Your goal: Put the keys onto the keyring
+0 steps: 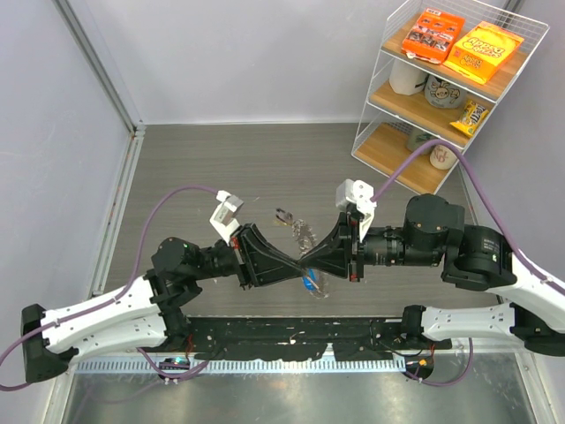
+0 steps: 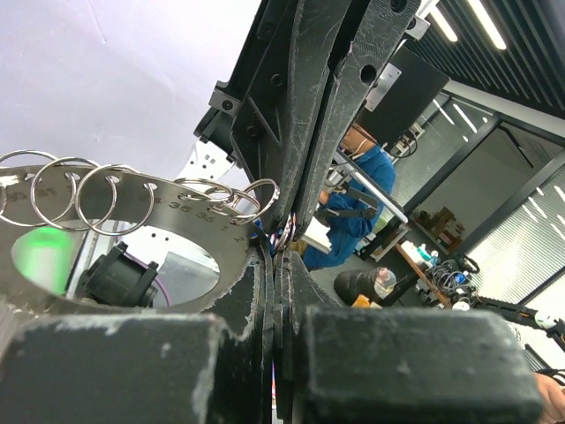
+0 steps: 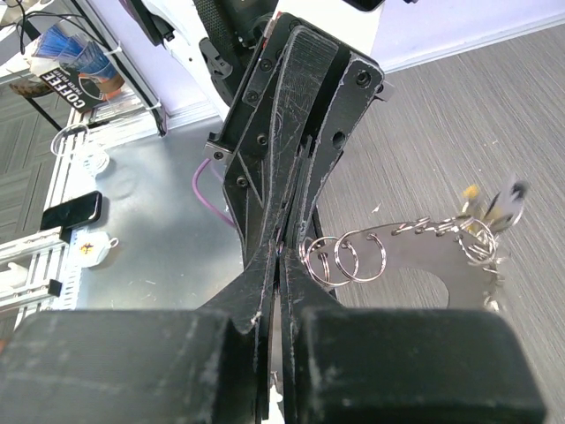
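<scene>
- At mid-table in the top view, the left gripper (image 1: pixel 298 262) and right gripper (image 1: pixel 311 261) meet tip to tip, arms near level, above the grey table (image 1: pixel 221 159).
- The keyring (image 1: pixel 305 234) extends to both sides of the meeting point, away from the arm bases and toward them. It shows as a blurred silvery cluster there.
- Left wrist view: the keyring (image 2: pixel 177 221) reads as a flat silvery plate with a large oval cut-out and small stamped numbers along its curved rim. Thin split rings (image 2: pixel 97 199) are threaded through that rim, overlapping in a row.
- Left gripper (image 2: pixel 275 265): fingers pressed together, no real gap. The plate's end runs into the pinch, so it appears clamped on the keyring.
- Right wrist view: the same plate (image 3: pixel 415 256) lies to the right of the fingers, split rings (image 3: pixel 340 258) right beside the tips.
- Right gripper (image 3: pixel 281 265): fingers closed flat against each other. Cannot tell whether they have any of the plate.
- Keys (image 3: pixel 490 208) bunch at the plate's far end, silvery, one dark with yellow, all blurred.
- A blue-headed key (image 1: pixel 310 283) shows just below the joined tips, nearer the bases.
</scene>
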{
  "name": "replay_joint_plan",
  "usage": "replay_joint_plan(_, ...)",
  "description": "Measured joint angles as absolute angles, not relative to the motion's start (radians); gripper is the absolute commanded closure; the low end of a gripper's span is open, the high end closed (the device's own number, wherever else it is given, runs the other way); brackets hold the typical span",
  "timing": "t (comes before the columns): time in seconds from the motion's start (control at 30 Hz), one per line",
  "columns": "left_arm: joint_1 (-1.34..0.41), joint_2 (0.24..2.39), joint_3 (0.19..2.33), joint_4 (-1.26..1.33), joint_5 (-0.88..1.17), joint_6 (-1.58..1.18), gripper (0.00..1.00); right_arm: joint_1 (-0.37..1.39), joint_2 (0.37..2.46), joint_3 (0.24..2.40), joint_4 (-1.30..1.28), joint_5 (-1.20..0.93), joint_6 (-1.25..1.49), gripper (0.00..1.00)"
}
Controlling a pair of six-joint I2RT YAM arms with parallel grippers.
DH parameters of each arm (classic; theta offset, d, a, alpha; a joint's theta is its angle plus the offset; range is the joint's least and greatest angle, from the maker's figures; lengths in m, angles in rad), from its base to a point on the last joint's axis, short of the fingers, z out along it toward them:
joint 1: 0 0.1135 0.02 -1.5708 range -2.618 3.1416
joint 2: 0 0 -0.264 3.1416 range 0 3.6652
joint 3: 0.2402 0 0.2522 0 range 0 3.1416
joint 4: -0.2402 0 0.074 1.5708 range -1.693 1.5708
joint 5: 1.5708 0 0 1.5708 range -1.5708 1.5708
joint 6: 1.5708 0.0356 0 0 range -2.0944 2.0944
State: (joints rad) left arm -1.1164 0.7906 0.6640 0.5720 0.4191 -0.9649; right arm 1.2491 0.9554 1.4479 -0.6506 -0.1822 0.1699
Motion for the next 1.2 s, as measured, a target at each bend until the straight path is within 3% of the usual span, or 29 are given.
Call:
replay_joint_plan(0.63,-1.110,0.829,0.650,0.670,0.494,-1.011,1.00,1.258,0.903,1.396,-0.614,-0.214,0.139,0.94)
replay_joint_plan(0.97,-1.110,0.823,0.649,0.666,0.498,-1.014,1.00,1.262,0.884,1.380,-0.605,-0.215,0.129,0.87)
replay_joint_plan(1.03,-1.110,0.817,0.649,0.661,0.498,-1.014,1.00,1.262,0.877,1.378,-0.606,-0.212,0.129,0.77)
replay_joint_plan(1.07,-1.110,0.811,0.649,0.658,0.499,-1.015,1.00,1.262,0.873,1.376,-0.607,-0.212,0.129,0.66)
replay_joint_plan(1.2,-1.113,0.758,0.649,0.667,0.542,-1.019,1.00,1.254,0.826,1.367,-0.627,-0.155,0.109,0.54)
